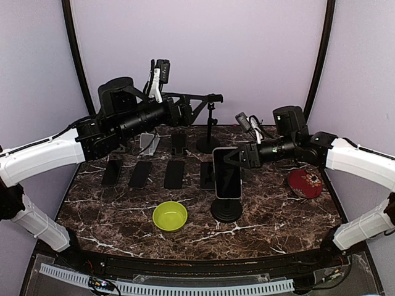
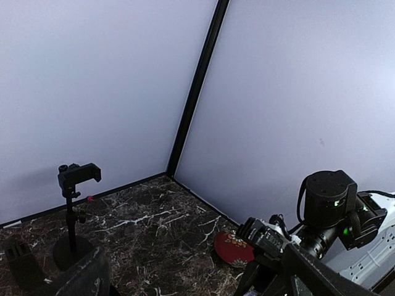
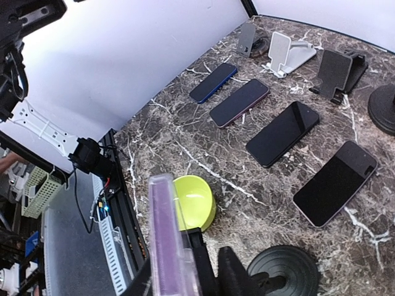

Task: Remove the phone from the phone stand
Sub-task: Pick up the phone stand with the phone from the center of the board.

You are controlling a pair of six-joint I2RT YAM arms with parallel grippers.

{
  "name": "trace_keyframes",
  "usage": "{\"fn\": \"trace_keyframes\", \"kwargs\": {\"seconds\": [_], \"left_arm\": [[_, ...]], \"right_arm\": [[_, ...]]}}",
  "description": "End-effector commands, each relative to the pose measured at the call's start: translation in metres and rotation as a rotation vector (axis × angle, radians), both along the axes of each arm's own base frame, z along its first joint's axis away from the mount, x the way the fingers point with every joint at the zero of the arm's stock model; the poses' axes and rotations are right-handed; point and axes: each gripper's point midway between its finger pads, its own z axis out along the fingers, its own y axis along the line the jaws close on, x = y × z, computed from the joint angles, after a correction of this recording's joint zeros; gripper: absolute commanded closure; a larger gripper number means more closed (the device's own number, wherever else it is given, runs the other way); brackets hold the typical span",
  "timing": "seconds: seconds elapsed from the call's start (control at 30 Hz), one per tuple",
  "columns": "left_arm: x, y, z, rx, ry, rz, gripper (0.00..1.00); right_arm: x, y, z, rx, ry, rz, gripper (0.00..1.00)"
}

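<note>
A phone (image 1: pixel 226 174) in a clear purple case stands upright on a black phone stand (image 1: pixel 226 211) with a round base, right of the table's middle. My right gripper (image 1: pixel 238 156) reaches in from the right and is closing on the phone's upper part. In the right wrist view the phone (image 3: pixel 165 234) shows edge-on between the black fingers (image 3: pixel 207 253), with the stand's base (image 3: pixel 284 271) below right. My left gripper (image 1: pixel 210 100) hangs open high above the back of the table, holding nothing. Its wide-spread fingers (image 2: pixel 83 277) frame the bottom of the left wrist view.
Several dark phones (image 1: pixel 174 174) lie flat in a row left of the stand. A lime bowl (image 1: pixel 170 216) sits at the front, a red dish (image 1: pixel 305 183) at the right. A tall clamp stand (image 1: pixel 208 132) and small desk stands (image 1: pixel 148 143) line the back.
</note>
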Motion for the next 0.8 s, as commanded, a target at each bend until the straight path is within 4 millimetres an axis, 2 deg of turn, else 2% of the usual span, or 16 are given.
{"fn": "trace_keyframes", "kwargs": {"seconds": [0.0, 0.2, 0.37, 0.53, 0.67, 0.7, 0.77], "left_arm": [[0.001, -0.004, 0.000, 0.026, 0.013, 0.002, 0.01], [-0.012, 0.003, -0.026, 0.124, -0.155, -0.030, 0.01], [-0.024, 0.002, -0.067, 0.255, -0.239, -0.091, 0.01], [-0.049, 0.006, -0.093, 0.313, -0.351, -0.194, 0.01], [-0.076, 0.016, -0.110, 0.323, -0.525, -0.266, 0.02], [-0.079, 0.017, -0.114, 0.330, -0.552, -0.271, 0.02], [-0.083, 0.017, -0.125, 0.370, -0.591, -0.291, 0.04]], "right_arm": [[0.000, 0.005, 0.006, 0.015, -0.032, 0.031, 0.76], [-0.003, 0.003, 0.004, 0.020, -0.021, 0.084, 0.91], [-0.006, 0.004, 0.004, 0.028, -0.014, 0.147, 1.00], [-0.012, 0.005, 0.008, 0.019, -0.039, 0.222, 1.00], [-0.017, 0.005, 0.006, 0.018, -0.032, 0.278, 1.00], [-0.015, 0.006, 0.016, 0.037, -0.050, 0.288, 1.00], [-0.016, 0.007, 0.019, 0.054, -0.051, 0.311, 1.00]]}}
